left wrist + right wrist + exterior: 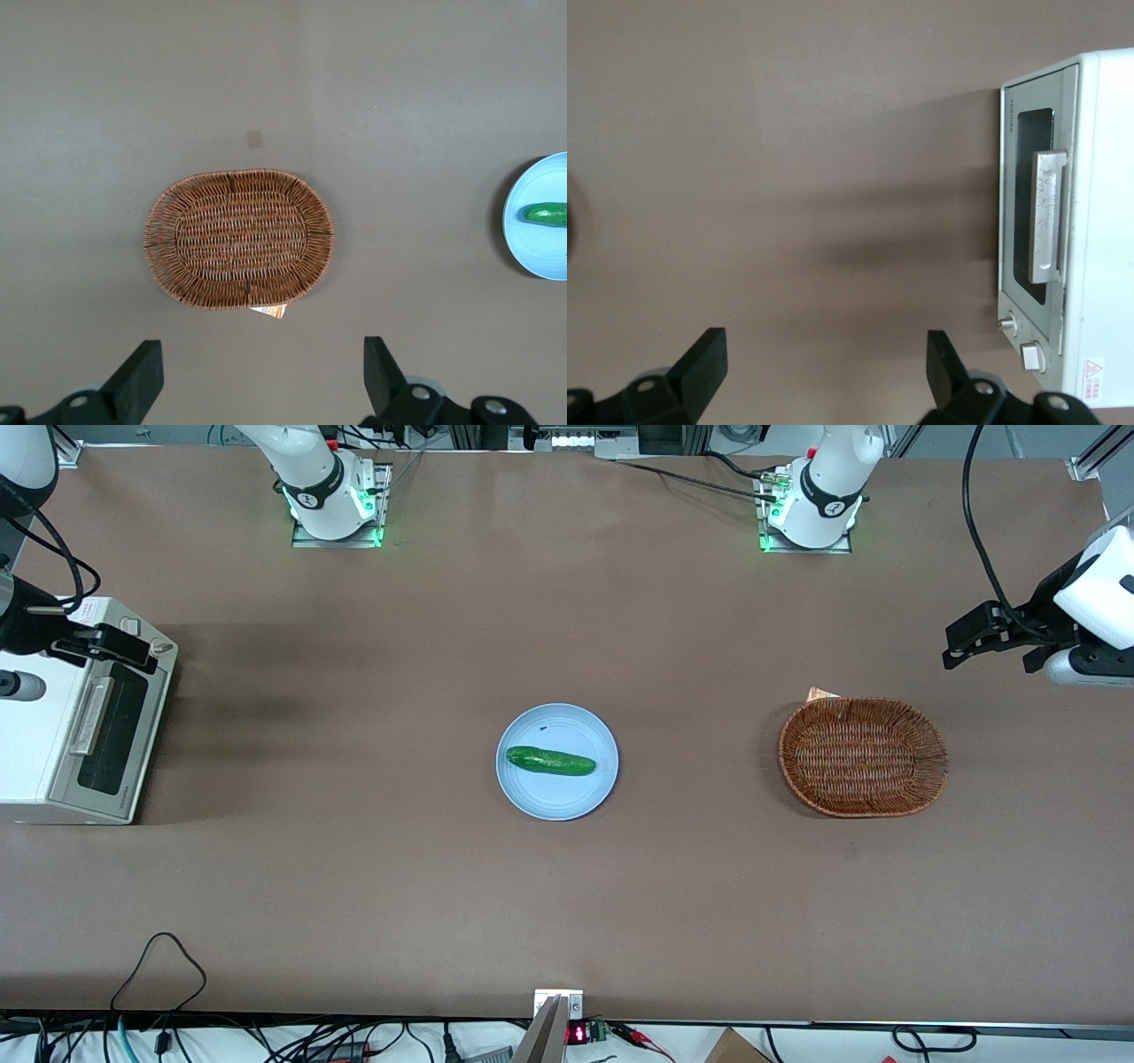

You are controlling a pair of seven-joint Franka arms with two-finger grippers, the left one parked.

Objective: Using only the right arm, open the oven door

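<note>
Nearest the front camera, bare brown surface (567, 903). At the working arm's end stands the oven (53, 726), its oven door (111, 731) shut. Over its knob end hovers the gripper (120, 646), fingers (700, 363) spread wide and empty, apparently approaching the handle (1048, 217).

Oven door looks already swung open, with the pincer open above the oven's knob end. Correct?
Not quite. The oven door is shut, flush with the oven, as the right wrist view shows. The pincer is open above the knob end.
</note>
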